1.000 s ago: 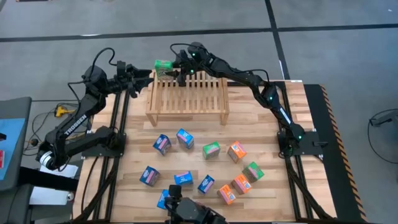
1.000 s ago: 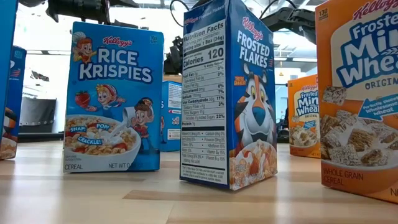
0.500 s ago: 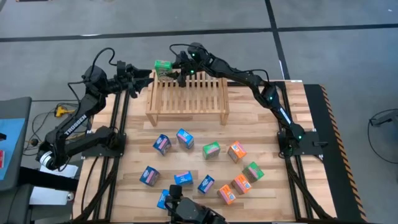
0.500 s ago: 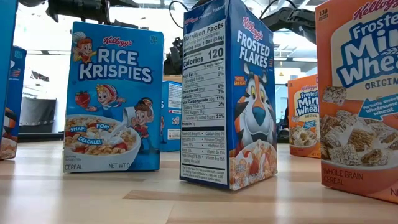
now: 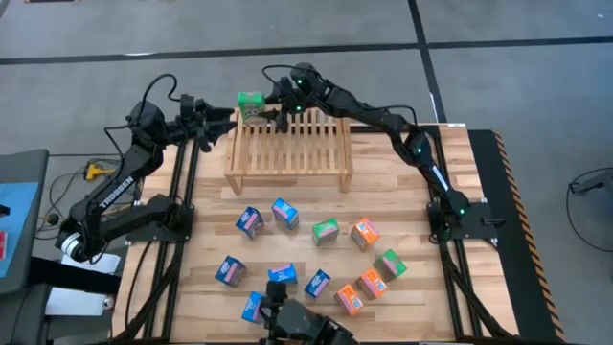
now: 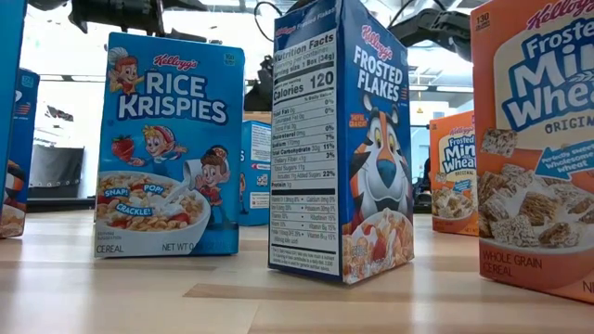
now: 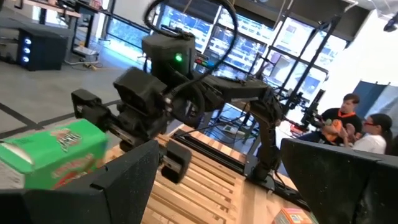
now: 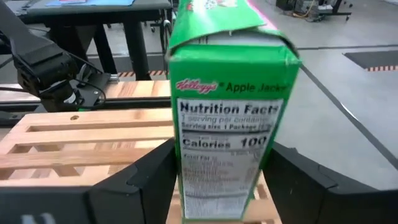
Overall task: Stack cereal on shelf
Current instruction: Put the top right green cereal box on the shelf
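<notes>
Since a moment ago the right gripper [image 5: 271, 103] has spread its fingers off the green Apple Jacks box [image 5: 251, 104], which now stands upright on the far left corner of the slatted wooden shelf [image 5: 288, 149], while the left gripper [image 5: 222, 123] waits alongside, fingers wide apart.

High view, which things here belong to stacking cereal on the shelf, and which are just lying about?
Part of the job:
- green cereal box at the shelf's far left corner, between the right hand's fingers
- wooden shelf
- loose cereal boxes on the table
- left hand, open, beside the shelf

Lying about:
- yellow object on the floor
- cables beside it
</notes>
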